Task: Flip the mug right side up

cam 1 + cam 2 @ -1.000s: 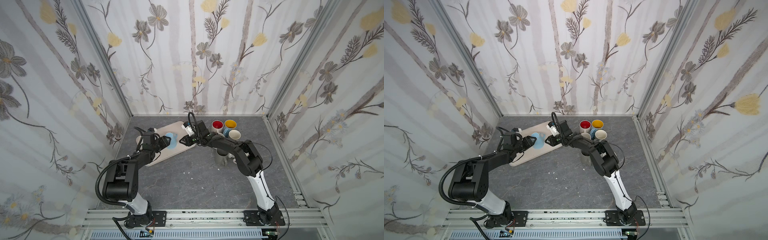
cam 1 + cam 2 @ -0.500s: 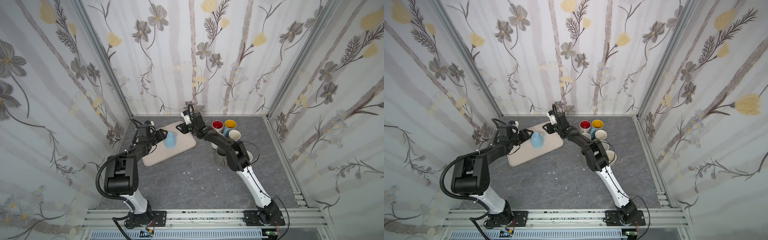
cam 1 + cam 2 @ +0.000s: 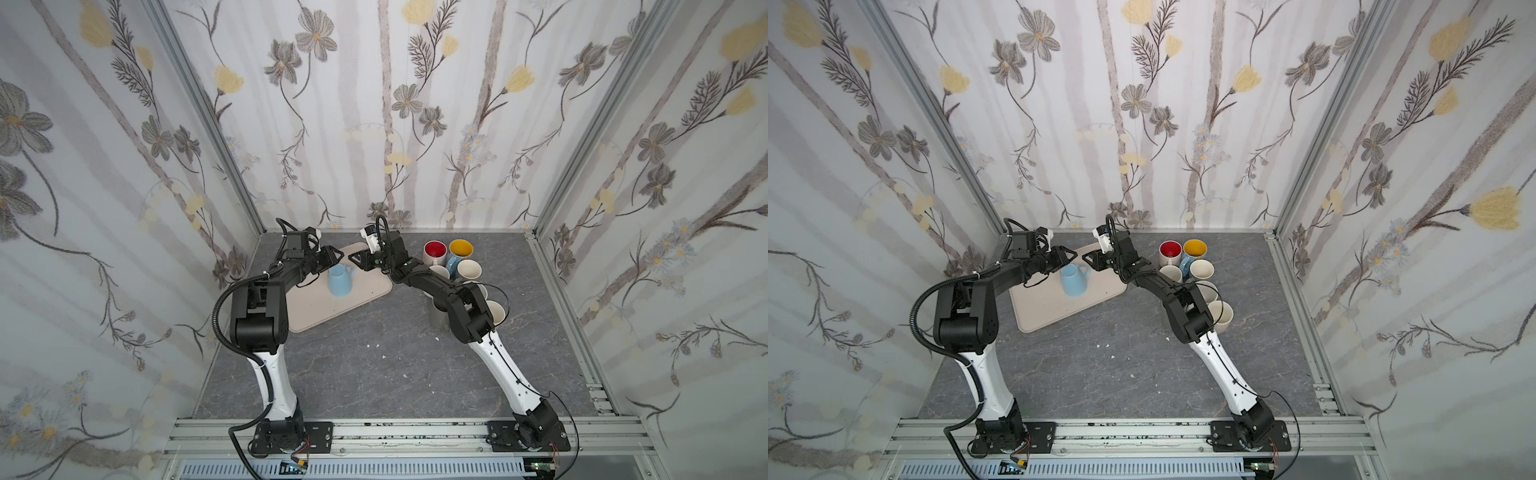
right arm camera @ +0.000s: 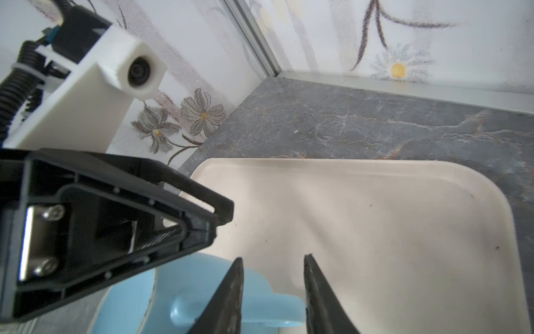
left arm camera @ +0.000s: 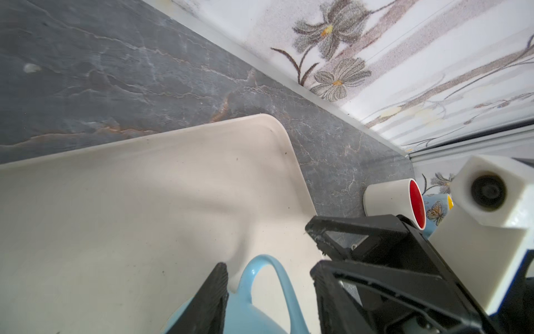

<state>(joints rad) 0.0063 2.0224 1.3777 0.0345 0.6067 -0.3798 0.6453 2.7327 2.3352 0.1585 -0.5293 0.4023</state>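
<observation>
A light blue mug (image 3: 340, 282) (image 3: 1074, 283) stands on the beige tray (image 3: 324, 311) (image 3: 1050, 311). No opening shows from above, so it seems mouth-down. Its handle (image 3: 348, 270) points toward the back right. My left gripper (image 3: 332, 258) (image 3: 1068, 254) is at the mug's far left, jaws open. In the left wrist view the gripper (image 5: 268, 266) straddles the handle loop (image 5: 277, 271) without pinching it. My right gripper (image 3: 355, 259) (image 3: 1089, 259) faces it from the right, open. In the right wrist view the gripper (image 4: 273, 257) hovers over the handle (image 4: 271, 309).
A cluster of upright mugs stands right of the tray: red-lined (image 3: 434, 250), yellow-lined (image 3: 461, 248), cream (image 3: 468, 270), and more under the right arm (image 3: 494, 312). The back wall is close behind both grippers. Small white chips (image 3: 376, 345) lie on the grey floor.
Both grippers have swung toward the back wall and now meet over the mug's handle side. The left jaws have narrowed. The mug stays in the same spot on the tray.
</observation>
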